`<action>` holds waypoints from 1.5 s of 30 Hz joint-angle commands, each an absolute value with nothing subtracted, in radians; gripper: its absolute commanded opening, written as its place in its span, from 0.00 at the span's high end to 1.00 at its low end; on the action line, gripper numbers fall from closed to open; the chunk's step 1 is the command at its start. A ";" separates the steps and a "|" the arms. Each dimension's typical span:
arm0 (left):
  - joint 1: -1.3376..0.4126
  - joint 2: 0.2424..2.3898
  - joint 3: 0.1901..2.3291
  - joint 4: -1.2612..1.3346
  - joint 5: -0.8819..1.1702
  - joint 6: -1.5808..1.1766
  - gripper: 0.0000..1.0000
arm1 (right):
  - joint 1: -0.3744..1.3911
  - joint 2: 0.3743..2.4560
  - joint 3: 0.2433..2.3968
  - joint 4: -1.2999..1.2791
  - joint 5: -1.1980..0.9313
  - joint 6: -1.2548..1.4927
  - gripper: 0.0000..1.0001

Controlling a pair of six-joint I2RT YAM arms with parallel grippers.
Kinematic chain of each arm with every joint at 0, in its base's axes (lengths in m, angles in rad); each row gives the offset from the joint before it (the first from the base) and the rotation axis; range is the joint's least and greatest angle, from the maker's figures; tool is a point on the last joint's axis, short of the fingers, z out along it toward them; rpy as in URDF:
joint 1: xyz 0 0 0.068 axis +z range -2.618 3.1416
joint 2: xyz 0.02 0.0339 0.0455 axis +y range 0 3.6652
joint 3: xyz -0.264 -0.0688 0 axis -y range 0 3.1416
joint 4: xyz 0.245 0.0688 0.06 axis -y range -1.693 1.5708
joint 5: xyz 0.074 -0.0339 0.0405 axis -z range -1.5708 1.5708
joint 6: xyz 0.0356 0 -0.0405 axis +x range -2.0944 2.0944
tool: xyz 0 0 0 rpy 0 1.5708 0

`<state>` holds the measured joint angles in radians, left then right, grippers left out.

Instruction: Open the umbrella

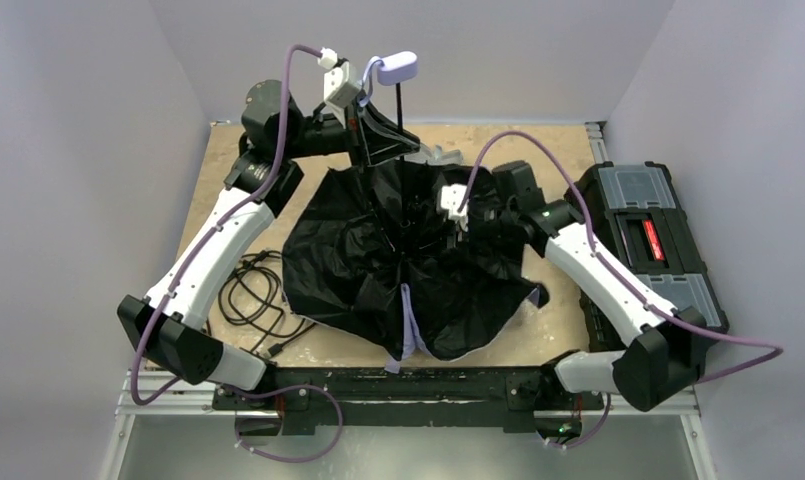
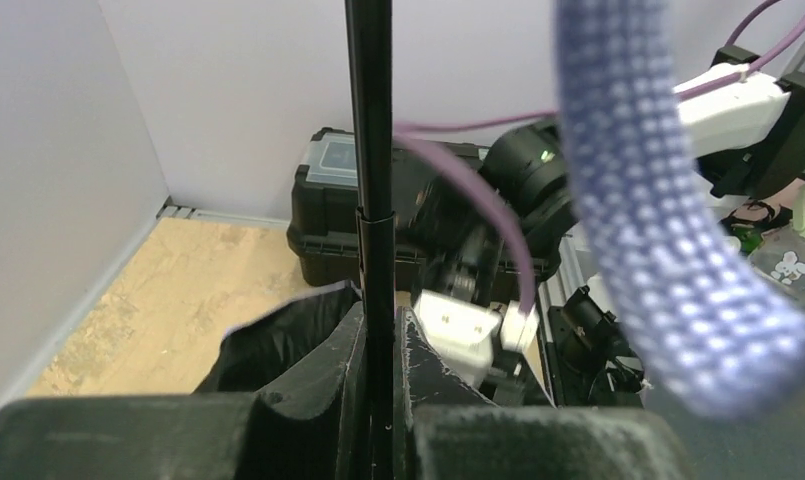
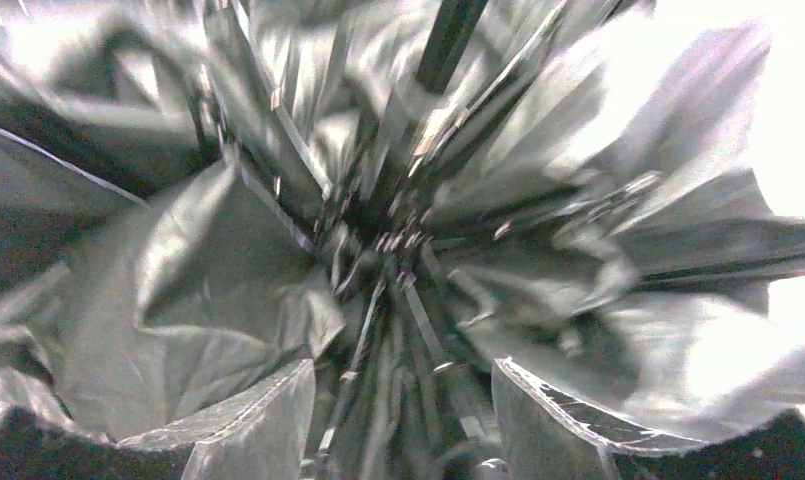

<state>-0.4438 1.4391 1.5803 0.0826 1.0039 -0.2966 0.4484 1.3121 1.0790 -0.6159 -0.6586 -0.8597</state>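
Note:
The umbrella (image 1: 408,265) lies partly spread on the table with its black inside facing up and a lavender edge at the front. Its thin black shaft (image 2: 370,150) rises to the small lavender handle (image 1: 398,67), and a lavender wrist strap (image 2: 648,200) hangs close to the left wrist camera. My left gripper (image 2: 388,400) is shut on the shaft above the canopy. My right gripper (image 3: 403,410) is down in the middle of the canopy. Its fingers (image 3: 248,425) stand apart, with the ribs and lower shaft (image 3: 418,330) beyond their tips.
A black toolbox (image 1: 648,240) stands along the right edge of the table. A coiled black cable (image 1: 253,295) lies left of the canopy under my left arm. Pale walls close in the back and both sides.

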 commanded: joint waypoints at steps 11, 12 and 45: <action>-0.463 1.439 1.649 0.189 0.988 -0.335 1.00 | 0.501 1.222 1.048 0.116 -0.857 -0.131 0.40; -0.463 1.439 1.652 0.185 0.989 -0.334 1.00 | 0.515 1.218 1.028 0.141 -0.844 -0.125 0.40; -0.423 1.552 1.968 0.128 0.995 -0.426 1.00 | 0.571 1.331 0.840 0.126 -0.647 -0.364 0.01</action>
<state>-0.4347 1.6146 1.9011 0.0002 1.0042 -0.4091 0.5800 1.3296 0.7818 0.2855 -0.6174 -0.3775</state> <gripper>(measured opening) 0.062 0.985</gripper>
